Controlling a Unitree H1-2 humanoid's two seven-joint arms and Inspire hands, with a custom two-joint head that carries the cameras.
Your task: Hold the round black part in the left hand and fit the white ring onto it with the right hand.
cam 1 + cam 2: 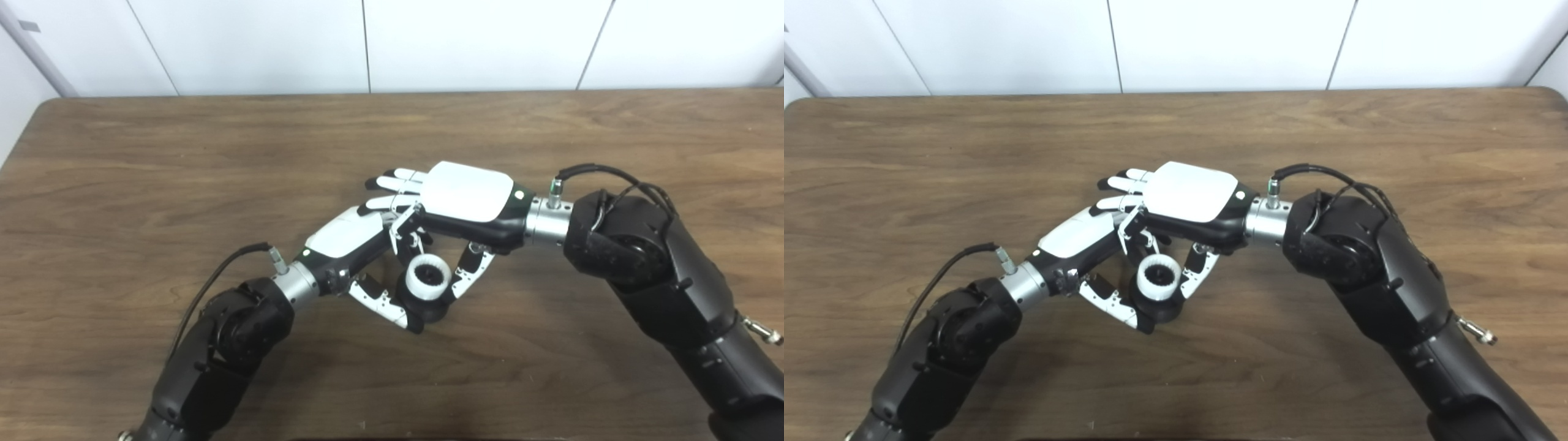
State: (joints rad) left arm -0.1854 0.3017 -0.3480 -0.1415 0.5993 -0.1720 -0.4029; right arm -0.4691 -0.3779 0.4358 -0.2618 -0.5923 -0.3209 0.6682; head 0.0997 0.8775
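**Inspector:** On the brown wood-grain table (184, 153), backed by a white panelled wall (459, 43), your two hands meet near the middle. The left hand (346, 242) grips the round black part (429, 309), thumb underneath. The white ring (427, 278) sits on top of that part, toothed on its inner face.

**Operator:** And my right hand?

**Inspector:** Your right hand (1188, 202) lies palm-down over the left. Its thumb touches the ring's right side and one finger comes down on its left side; the other fingers (1118, 184) stretch out flat beyond it.

**Operator:** Do the views differ?

**Inspector:** The left eye view shows the table's rounded far-left corner and a grey strip (37, 49) on the wall. The right eye view shows the far-right corner as well.
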